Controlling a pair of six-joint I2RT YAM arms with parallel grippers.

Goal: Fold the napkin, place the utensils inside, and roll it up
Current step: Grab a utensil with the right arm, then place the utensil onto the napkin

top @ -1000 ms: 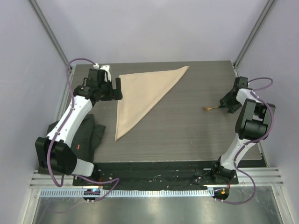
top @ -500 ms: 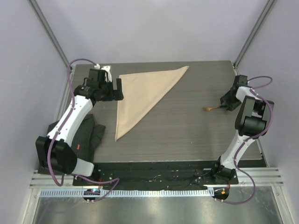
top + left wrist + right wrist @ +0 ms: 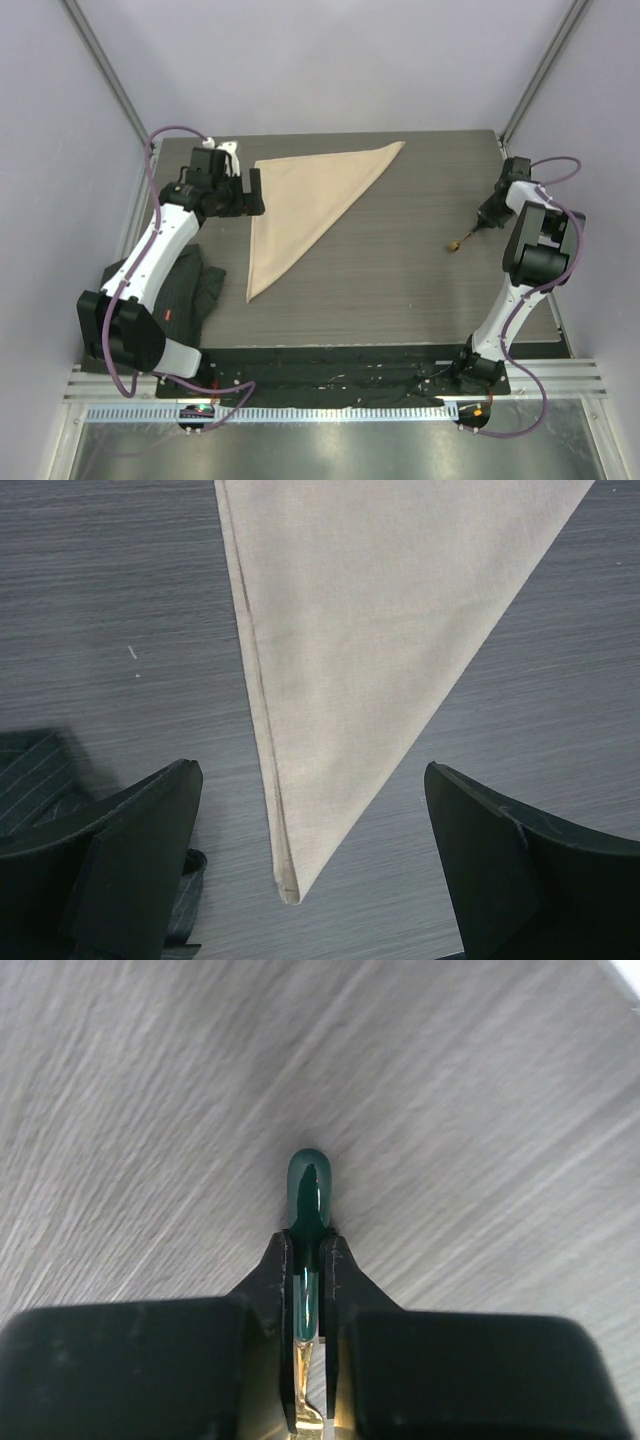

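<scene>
my right end effector (image 3: 310,1260): pinching green-handled utensil (image 3: 308,1185) near its handle tip, right side of bench (image 3: 400,280) | handling: light, stiff, glossy, I expect it to swivel | my left end effector (image 3: 310,780): spread over folded napkin (image 3: 370,630) corner | napkin: limp, best pinched at corners

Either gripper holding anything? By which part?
Right gripper pinches the utensil by its dark green handle, near the rounded end. Left gripper is open, holding nothing.

on the table (image 3: 400,290), the napkin (image 3: 300,205) lies toward ten o'clock from centre. the other cloth (image 3: 195,290) sits at eight o'clock, overlapping the table's left edge. the utensil (image 3: 462,240) is at three o'clock, well apart from the napkin, pinched in the right gripper (image 3: 485,218).
</scene>
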